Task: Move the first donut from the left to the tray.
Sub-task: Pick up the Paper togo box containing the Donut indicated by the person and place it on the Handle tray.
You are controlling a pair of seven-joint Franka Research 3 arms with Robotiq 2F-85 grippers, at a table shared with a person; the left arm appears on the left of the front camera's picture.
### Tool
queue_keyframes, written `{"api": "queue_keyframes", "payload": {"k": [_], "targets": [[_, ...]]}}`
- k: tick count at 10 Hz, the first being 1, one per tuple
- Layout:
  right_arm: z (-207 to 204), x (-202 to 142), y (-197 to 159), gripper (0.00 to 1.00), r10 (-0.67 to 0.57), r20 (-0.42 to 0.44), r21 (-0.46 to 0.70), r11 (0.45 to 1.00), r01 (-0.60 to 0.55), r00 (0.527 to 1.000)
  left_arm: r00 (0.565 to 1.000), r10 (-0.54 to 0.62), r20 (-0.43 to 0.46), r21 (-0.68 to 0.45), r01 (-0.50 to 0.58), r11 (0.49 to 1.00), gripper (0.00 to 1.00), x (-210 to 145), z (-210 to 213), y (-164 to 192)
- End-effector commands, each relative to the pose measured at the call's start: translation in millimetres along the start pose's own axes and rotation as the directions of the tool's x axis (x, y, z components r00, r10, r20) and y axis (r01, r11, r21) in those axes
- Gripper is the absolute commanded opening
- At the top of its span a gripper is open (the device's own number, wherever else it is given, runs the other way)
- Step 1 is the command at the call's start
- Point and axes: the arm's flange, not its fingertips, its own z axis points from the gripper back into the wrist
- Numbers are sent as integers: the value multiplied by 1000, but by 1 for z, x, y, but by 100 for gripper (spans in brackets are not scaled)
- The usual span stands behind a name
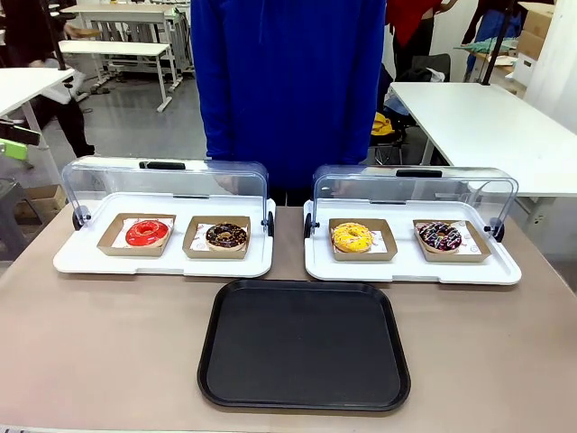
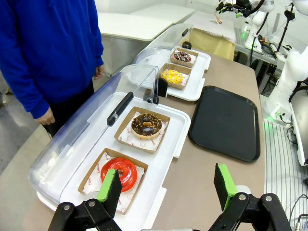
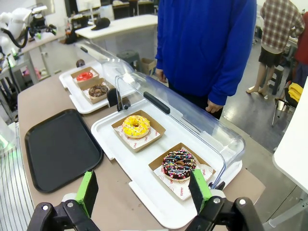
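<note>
The red donut (image 1: pixel 147 233) sits far left, its clear lid (image 1: pixel 162 176) swung back for access; the black tray (image 1: pixel 304 345) lies near, central. Left pincer (image 2: pixel 167 185) and right pincer (image 3: pixel 143 187) gape empty.

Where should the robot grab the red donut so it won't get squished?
By its brown cardboard box, not the glossy red donut. The box's low straight walls suit a pinch, and the clear lid stands open, leaving it free from above. The left hand, open and nearby, could probably come straight down over two opposite walls.
</note>
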Motion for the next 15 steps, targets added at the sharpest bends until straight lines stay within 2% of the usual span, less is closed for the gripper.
{"api": "queue_keyframes", "payload": {"k": [1,15], "targets": [[-1,2,-4,100,28,26,-3,1000,-28,999,1000,-13,8,-7,13,1000,100,0,1,0],[-1,2,-4,100,28,26,-3,1000,-28,999,1000,-13,8,-7,13,1000,100,0,1,0]]}}
